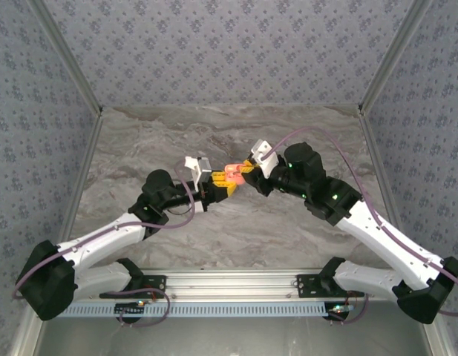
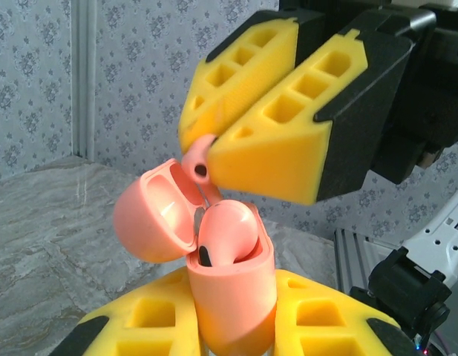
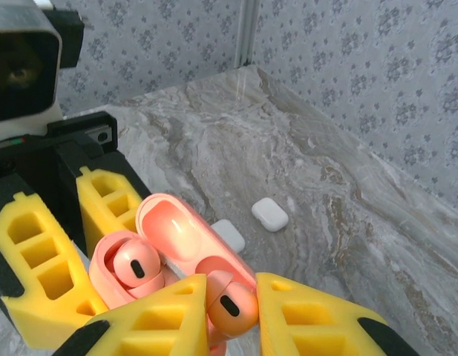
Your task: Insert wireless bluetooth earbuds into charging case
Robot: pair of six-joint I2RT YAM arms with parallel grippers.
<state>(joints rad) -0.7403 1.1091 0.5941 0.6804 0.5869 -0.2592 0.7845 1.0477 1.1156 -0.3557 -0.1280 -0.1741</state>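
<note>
My left gripper (image 2: 232,330) is shut on a coral charging case (image 2: 232,297), held upright above the table with its lid (image 2: 151,219) hinged open to the left. One coral earbud (image 2: 227,230) sits in the case. My right gripper (image 3: 232,315) is shut on a second coral earbud (image 3: 232,304), pinched between its yellow fingers (image 2: 273,141). That earbud (image 2: 199,159) hangs just above the open case, beside the lid. In the top view both grippers (image 1: 223,185) (image 1: 247,172) meet over the middle of the table at the case (image 1: 230,176).
Two white closed cases (image 3: 270,214) (image 3: 230,236) lie on the marble table (image 3: 347,222) beyond the grippers. Patterned walls (image 1: 229,52) enclose the table on three sides. An aluminium rail (image 1: 229,285) runs along the near edge.
</note>
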